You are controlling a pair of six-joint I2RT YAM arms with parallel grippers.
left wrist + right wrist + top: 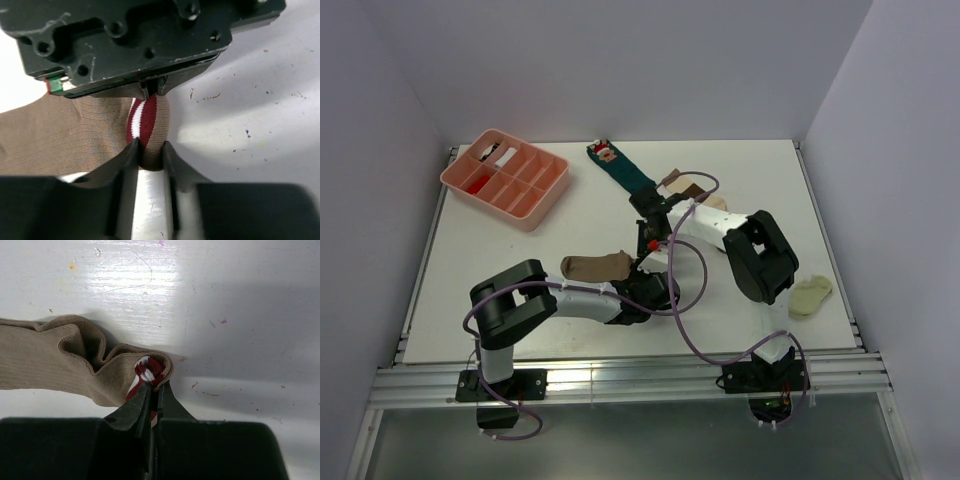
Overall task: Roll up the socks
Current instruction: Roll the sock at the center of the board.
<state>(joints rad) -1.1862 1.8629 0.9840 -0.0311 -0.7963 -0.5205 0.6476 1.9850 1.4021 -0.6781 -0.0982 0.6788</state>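
The tan-brown sock [592, 266] lies flat at the table's middle, and its bunched end shows red and white stripes [145, 120]. My left gripper [150, 150] is closing on that bunched end from one side, both fingers still slightly apart. From the opposite side my right gripper [156, 385] is shut on the same striped end [149, 369], and its black body fills the top of the left wrist view. In the top view the two grippers [645, 272] [645, 245] meet at the sock's right end. The cream banded sock [688, 188] lies behind the right arm, partly hidden.
A dark teal sock with a red-and-white figure [620, 170] lies at the back centre. A pink divided tray [505, 178] stands at the back left. A pale sock-like piece [811, 296] lies by the right edge. Cables loop over the table's front.
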